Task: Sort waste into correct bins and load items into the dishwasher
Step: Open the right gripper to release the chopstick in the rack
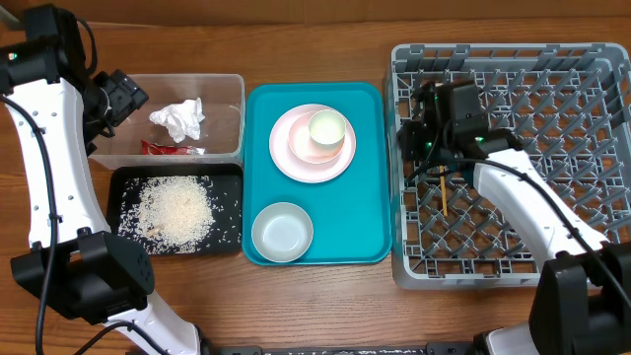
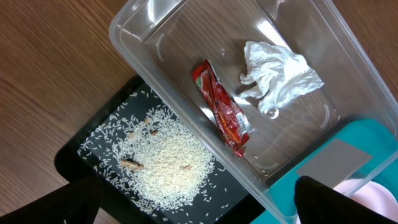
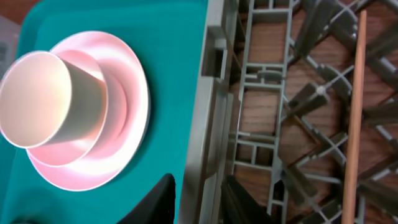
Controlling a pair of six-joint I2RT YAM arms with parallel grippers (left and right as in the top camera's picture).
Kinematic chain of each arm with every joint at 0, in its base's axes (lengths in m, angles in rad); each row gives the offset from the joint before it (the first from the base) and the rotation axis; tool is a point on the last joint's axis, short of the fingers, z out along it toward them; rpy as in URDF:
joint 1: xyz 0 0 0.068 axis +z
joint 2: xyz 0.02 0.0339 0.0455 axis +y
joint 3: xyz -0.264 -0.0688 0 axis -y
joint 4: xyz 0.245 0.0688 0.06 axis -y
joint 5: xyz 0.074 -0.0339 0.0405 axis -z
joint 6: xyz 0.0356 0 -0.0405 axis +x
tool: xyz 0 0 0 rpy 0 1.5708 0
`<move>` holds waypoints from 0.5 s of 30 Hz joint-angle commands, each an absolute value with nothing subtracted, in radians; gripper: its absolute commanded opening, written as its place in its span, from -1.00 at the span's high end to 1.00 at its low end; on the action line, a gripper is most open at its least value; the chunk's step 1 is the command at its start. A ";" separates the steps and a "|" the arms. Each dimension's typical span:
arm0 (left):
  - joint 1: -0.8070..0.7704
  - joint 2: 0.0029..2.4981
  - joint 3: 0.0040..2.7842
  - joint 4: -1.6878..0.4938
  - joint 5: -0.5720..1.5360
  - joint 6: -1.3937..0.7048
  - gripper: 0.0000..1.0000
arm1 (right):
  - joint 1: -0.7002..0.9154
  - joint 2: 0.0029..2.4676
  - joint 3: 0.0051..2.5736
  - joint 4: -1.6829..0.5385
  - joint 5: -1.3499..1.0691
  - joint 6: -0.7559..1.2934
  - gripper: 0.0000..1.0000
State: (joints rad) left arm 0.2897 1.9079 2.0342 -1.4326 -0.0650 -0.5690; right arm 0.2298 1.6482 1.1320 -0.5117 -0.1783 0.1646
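Overhead: the left pincer (image 1: pixel 123 99) hangs over the left end of the clear tub (image 1: pixel 237 99), near the far left corner of the surface (image 1: pixel 296 306). The tub holds the tissue (image 1: pixel 179 118) and the red wrapper (image 1: pixel 168 149). The rice (image 1: pixel 175 209) lies in the black tray (image 1: pixel 232 176), just nearer. The teal tray (image 1: pixel 365 197) in the middle carries the cup (image 1: pixel 327 130) on pink plates (image 1: pixel 294 158), and the bowl (image 1: pixel 282 233). The right pincer (image 1: pixel 414 128) is over the left side of the dish rack (image 1: pixel 463 276), where one chopstick (image 1: pixel 444 195) lies.

Left wrist: the fingers (image 2: pixel 68 205) stand wide apart and hold nothing.

Right wrist: the fingers (image 3: pixel 158 199) are a little apart above the rack wall, with nothing clamped. The chopstick lies free on the grid. I judge the cup is next: rise clear of the wall first, pinch the cup's rim, and lift straight so the plates do not slide.
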 commanded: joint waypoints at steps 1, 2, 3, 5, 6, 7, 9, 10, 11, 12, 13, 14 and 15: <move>0.287 1.904 2.039 -1.431 -0.078 -0.557 -1.00 | 0.254 1.660 1.115 -0.492 -0.157 0.187 0.45; 0.287 1.904 2.039 -1.431 -0.078 -0.557 -1.00 | 0.258 1.667 1.115 -0.480 -0.157 0.187 0.45; 0.287 1.904 2.039 -1.431 -0.078 -0.557 -1.00 | 0.262 1.676 1.115 -0.468 -0.157 0.187 0.45; 0.287 1.904 2.039 -1.431 -0.078 -0.557 -1.00 | 0.272 1.694 1.115 -0.444 -0.157 0.187 0.45; 0.287 1.904 2.039 -1.431 -0.078 -0.557 -1.00 | 0.276 1.702 1.115 -0.437 -0.157 0.188 0.45; 0.287 1.904 2.039 -1.431 -0.078 -0.557 -1.00 | 0.280 1.713 1.115 -0.432 -0.157 0.187 0.46; 0.287 1.904 2.039 -1.431 -0.078 -0.557 -1.00 | 0.281 1.725 1.115 -0.431 -0.157 0.188 0.60; 0.287 1.904 2.039 -1.431 -0.078 -0.557 -1.00 | 0.281 1.727 1.115 -0.432 -0.157 0.188 0.65; 0.287 1.904 2.039 -1.431 -0.078 -0.557 -1.00 | 0.281 1.728 1.115 -0.435 -0.157 0.188 0.70; 0.287 1.904 2.039 -1.431 -0.078 -0.557 -1.00 | 0.281 1.728 1.115 -0.437 -0.157 0.188 0.74; 0.287 1.904 2.039 -1.431 -0.078 -0.557 -1.00 | 0.281 1.728 1.116 -0.437 -0.158 0.188 0.76; 0.287 1.904 2.039 -1.431 -0.078 -0.557 -1.00 | 0.281 1.728 1.116 -0.438 -0.158 0.188 0.77; 0.287 1.904 2.039 -1.431 -0.078 -0.557 -1.00 | 0.281 1.728 1.116 -0.440 -0.158 0.188 0.77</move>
State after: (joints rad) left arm 0.2897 1.9079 2.0342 -1.4326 -0.0650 -0.5690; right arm 0.2653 1.7088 1.1210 -0.4381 -0.1280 0.1944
